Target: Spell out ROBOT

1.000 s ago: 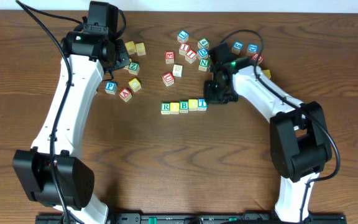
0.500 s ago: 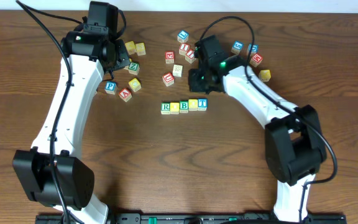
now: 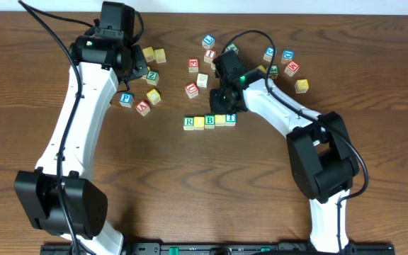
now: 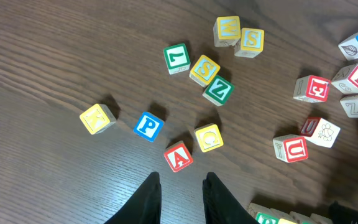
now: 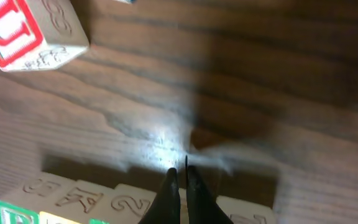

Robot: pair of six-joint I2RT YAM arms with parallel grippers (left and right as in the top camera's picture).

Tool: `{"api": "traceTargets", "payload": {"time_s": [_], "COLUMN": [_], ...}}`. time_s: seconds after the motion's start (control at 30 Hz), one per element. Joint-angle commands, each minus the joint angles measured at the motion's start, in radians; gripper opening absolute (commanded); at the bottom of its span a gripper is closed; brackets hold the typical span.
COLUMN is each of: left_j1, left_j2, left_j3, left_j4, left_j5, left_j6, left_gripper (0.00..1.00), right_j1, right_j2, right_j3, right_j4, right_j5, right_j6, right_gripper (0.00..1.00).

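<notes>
A row of five letter blocks (image 3: 210,120) is lying near the middle of the wooden surface (image 3: 190,191). It is starting with a green R block (image 3: 188,123) and ending with a blue T block (image 3: 230,117). The middle block reads B, and the letters on either side of it are too small to read. The right gripper (image 5: 180,180) is hanging just beyond the row, on the side away from the arm bases and close to its T end. Its jaws are sitting fully closed with no gap between them. They are gripping nothing and pointing at bare wood just beside the row. A red U block (image 5: 27,31) is lying farther out from the row, level with its R end and apart from it. The left gripper (image 4: 182,186) is hovering over a loose cluster well off the row's R end, its jaws standing moderately apart and empty. A red A block (image 4: 178,156) is resting just ahead of those jaws without touching them. A blue P block (image 4: 148,126) and a yellow K block (image 4: 97,118) are lying beside it, farther still from the row.
</notes>
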Motion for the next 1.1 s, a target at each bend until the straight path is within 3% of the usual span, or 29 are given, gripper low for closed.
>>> {"api": "traceTargets", "payload": {"time_s": [0.0,0.7,1.07], "left_j1": [0.002,0.002,0.002], "left_j2": [0.000,0.000,0.000], "left_j3": [-0.009,-0.009,-0.009], "left_j4": [-0.002,-0.002,-0.002], "left_j5": [-0.003,-0.003,-0.003], "left_j6": [0.004,0.004,0.004], "left_gripper": [0.23,0.23,0.23], "right_j1": [0.026,-0.018,-0.039], "right_j2": [0.010,0.009,0.010], "right_j3": [0.011,0.028,0.026], "right_j4": [-0.006,0.009,-0.123], "right_j5": [0.010,0.063,0.040], "right_j6": [0.004,0.016,0.015], "right_gripper": [0.01,0.03,0.03]}}
